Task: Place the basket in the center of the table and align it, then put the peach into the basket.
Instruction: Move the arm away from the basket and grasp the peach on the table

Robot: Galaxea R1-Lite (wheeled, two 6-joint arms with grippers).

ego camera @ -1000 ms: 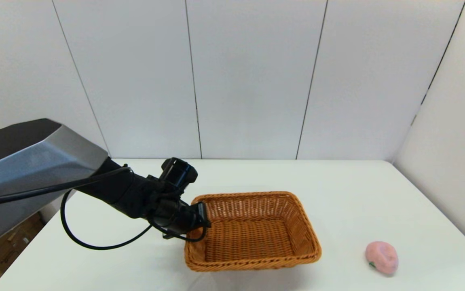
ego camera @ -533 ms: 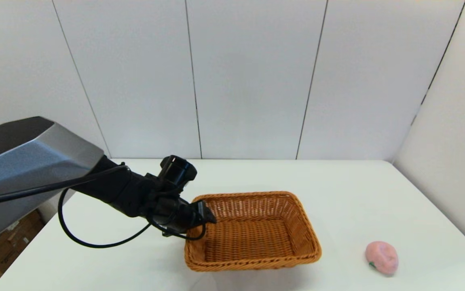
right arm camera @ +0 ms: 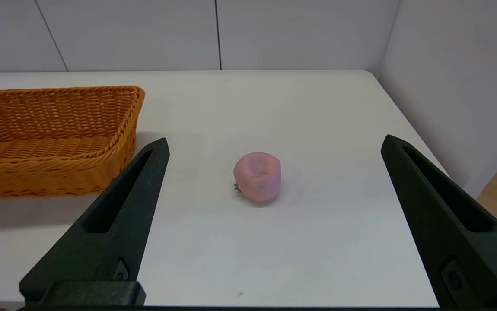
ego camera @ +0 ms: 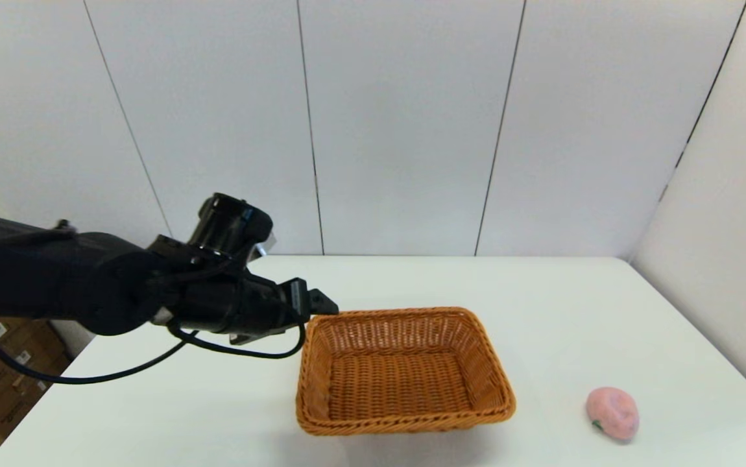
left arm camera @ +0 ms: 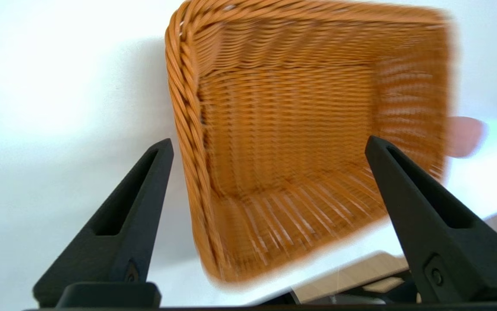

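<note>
Head view: left gripper (ego camera: 311, 302) now lifted off the basket (ego camera: 404, 370), up beside its far left corner, no longer at the rim as a moment ago. Basket let go near the middle of the bench (ego camera: 574, 311), so likely aligning finished. Peach (ego camera: 612, 413) well apart to the right.

Left wrist view: fingers (left arm camera: 129, 224) wide apart, nothing held; basket blurred, probably from motion.

Right wrist view: right gripper (right arm camera: 274, 147) low, fingers (right arm camera: 119, 220) apart, facing the peach. Nothing in the way.

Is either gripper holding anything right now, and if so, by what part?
Nothing is held. The left gripper is open, clear of the basket; the right gripper is open, short of the peach.
</note>
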